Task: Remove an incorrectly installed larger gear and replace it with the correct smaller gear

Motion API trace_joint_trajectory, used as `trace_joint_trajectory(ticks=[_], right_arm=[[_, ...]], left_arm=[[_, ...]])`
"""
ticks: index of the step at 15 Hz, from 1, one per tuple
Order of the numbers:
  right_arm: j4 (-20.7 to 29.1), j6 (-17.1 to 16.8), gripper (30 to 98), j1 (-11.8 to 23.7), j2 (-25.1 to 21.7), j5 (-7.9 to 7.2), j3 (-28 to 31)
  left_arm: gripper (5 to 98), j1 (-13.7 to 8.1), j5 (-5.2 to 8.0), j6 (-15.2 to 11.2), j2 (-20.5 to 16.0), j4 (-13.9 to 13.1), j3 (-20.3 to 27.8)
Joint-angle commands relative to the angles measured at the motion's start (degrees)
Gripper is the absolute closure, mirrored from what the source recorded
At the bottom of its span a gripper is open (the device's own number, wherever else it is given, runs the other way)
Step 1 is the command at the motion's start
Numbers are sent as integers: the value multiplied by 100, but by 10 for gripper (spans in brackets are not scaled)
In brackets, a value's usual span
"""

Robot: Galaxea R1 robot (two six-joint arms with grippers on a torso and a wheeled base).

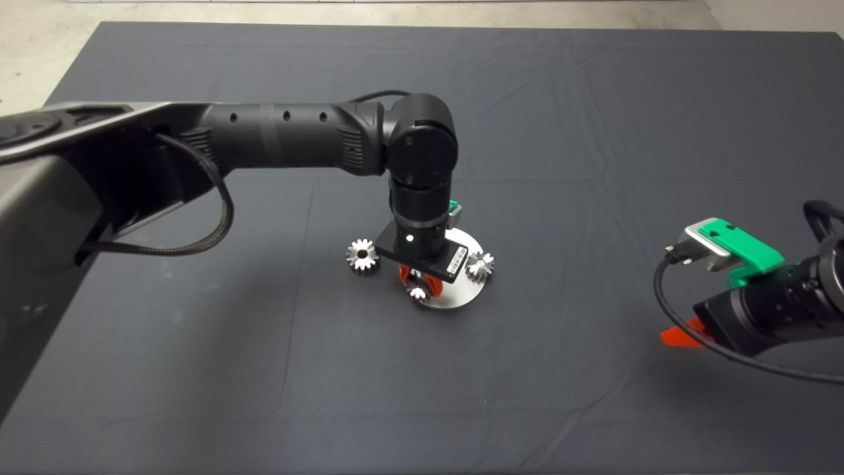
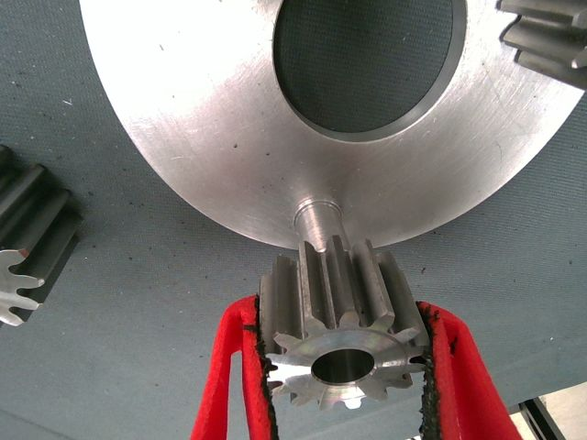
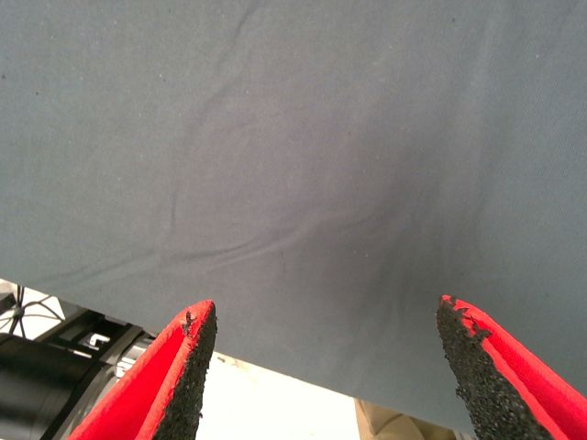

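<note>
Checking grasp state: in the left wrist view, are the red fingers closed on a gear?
Yes, the left gripper clamps a gear between its pads, at the disc's post.

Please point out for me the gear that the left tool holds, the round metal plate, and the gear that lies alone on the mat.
held gear (image 2: 339,344): left wrist view, its toothed end face.
round metal plate (image 2: 211,137): left wrist view, bare top surface.
lone gear (image 1: 362,254): head view, its top face.
</note>
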Motion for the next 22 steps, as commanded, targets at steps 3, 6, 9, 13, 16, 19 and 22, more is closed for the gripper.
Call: trace_joint_trajectory(ticks=[3, 6, 9, 13, 16, 19, 22], right_arm=[[10, 46, 649, 65, -15, -406, 42], [5, 44, 649, 63, -24, -406, 33], [2, 44, 649, 69, 3, -411, 24], [2, 44, 649, 64, -22, -415, -2], [2, 44, 649, 63, -15, -415, -11], [2, 44, 649, 63, 3, -415, -32], [2, 35, 649, 63, 29, -415, -46]], left_arm=[[813, -53, 459, 275, 144, 210, -649], [813, -27, 442, 304, 198, 210, -678], [814, -36, 442, 286, 198, 201, -643], [814, -18, 433, 173, 189, 219, -607], [814, 8, 433, -238, 55, 517, -333], [814, -9, 398, -1183, -271, 942, 196], [815, -30, 398, -1472, -399, 1045, 298]])
